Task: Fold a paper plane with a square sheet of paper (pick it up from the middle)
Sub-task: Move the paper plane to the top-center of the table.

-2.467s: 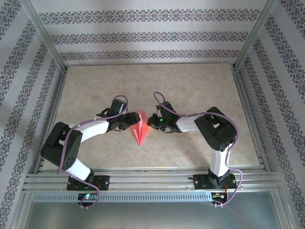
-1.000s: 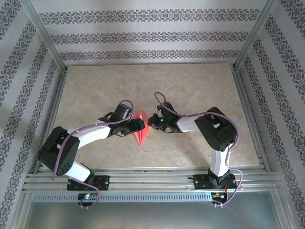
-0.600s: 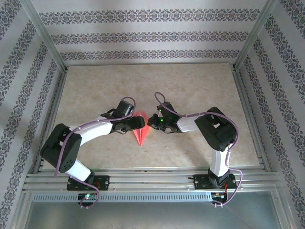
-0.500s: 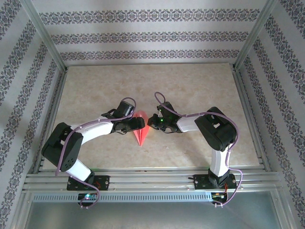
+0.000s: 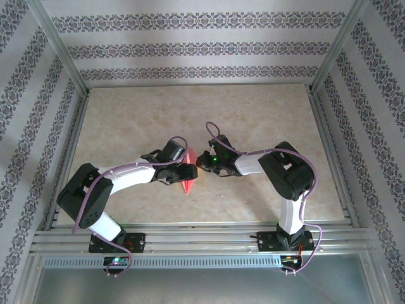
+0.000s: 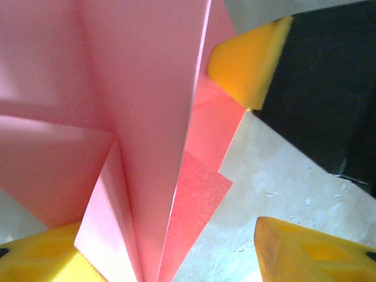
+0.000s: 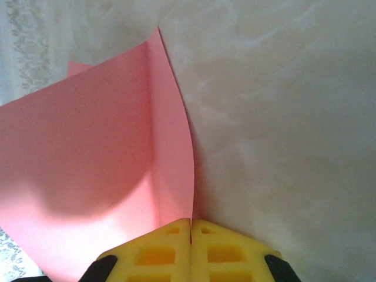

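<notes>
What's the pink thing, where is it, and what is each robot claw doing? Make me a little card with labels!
thing: pink paper plane, pointed, folded in layers
where: on the marbled table, between the two arms
left gripper: open, with the plane's folds between its jaws
right gripper: shut, pinching an edge of the plane
paper's shape: one flap stands up off the table near the right gripper
</notes>
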Tool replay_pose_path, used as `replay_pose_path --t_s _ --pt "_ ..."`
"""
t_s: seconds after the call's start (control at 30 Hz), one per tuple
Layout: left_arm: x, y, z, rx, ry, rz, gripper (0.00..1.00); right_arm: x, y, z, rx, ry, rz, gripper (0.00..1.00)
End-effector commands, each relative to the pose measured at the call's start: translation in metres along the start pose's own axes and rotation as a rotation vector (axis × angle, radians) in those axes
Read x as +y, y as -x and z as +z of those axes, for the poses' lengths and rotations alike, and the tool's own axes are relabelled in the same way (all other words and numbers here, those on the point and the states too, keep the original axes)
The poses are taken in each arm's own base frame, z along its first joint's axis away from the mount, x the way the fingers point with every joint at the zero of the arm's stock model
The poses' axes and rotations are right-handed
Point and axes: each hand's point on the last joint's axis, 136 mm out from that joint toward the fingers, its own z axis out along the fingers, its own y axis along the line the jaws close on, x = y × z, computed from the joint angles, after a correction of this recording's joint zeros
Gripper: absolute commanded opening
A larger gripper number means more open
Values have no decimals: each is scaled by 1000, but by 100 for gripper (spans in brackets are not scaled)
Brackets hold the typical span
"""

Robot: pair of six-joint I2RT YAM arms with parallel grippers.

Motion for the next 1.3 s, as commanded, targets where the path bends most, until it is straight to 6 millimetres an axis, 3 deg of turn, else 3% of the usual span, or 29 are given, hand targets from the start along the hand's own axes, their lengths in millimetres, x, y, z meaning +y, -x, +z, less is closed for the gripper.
replay_pose_path --t_s 0.0,0.43,0.8,1.1,1.27 --pt "10 -6 3 20 86 -17 62 -3 2 4 8 -5 11 4" --pt "13 3 9 10 207 25 54 -2 0 1 15 4 5 12" --pt "17 8 1 -10 261 41 30 -1 7 -8 -11 11 5 21" --pt "20 11 0 -6 296 60 14 -6 27 -38 -104 -14 -5 37" --pt "24 18 -14 -14 364 117 8 -14 40 -70 -198 -77 -41 53"
